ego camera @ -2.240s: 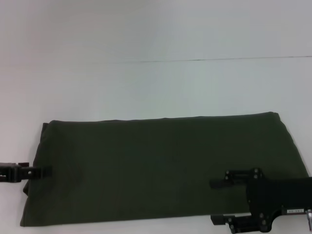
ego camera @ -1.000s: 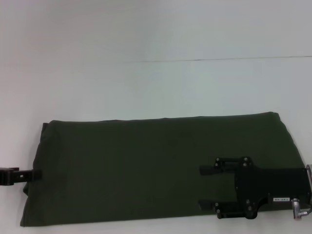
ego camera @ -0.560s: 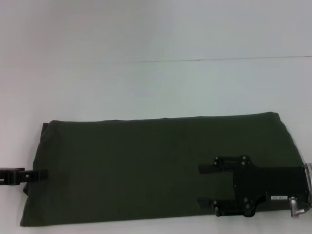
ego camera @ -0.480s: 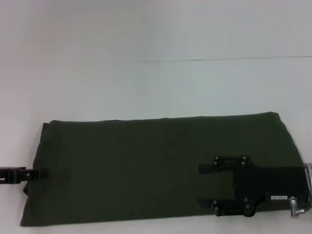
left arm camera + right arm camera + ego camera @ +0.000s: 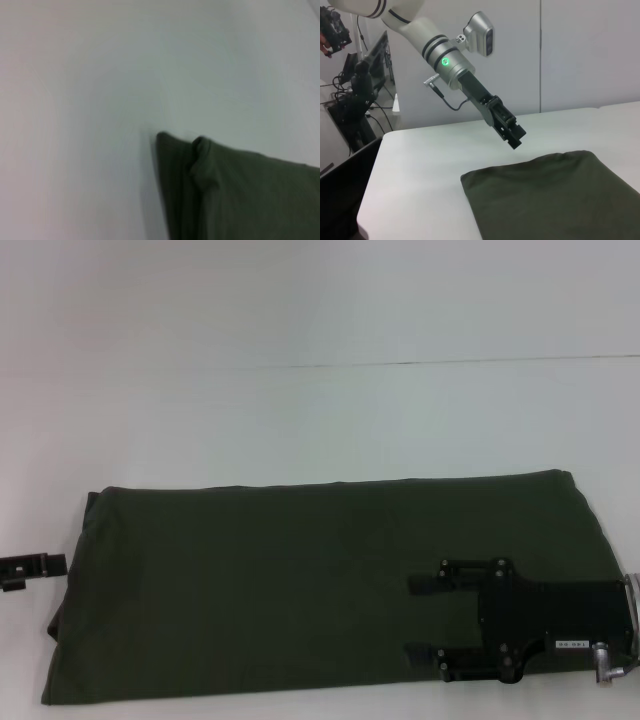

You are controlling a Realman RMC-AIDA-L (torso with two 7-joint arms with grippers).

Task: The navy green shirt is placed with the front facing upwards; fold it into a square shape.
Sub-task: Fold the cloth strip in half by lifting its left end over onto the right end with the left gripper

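Note:
The navy green shirt (image 5: 300,580) lies flat on the white table (image 5: 320,420) as a long folded rectangle, plain side up, with no letters showing. My right gripper (image 5: 420,618) is open and empty, hovering over the shirt's right part near the front edge. My left gripper (image 5: 30,568) is just off the shirt's left edge, clear of the cloth. The right wrist view shows the left gripper (image 5: 512,134) in the air above the shirt's end (image 5: 555,195). The left wrist view shows a layered corner of the shirt (image 5: 230,190).
A thin seam (image 5: 420,362) runs across the table at the back. Beyond the table's far end, the right wrist view shows dark monitors and equipment (image 5: 360,90) and a pale wall (image 5: 580,50).
My left gripper has drawn back to the left and a little farther away, off the shirt's left edge. My right gripper moved in over the shirt earlier and now holds still.

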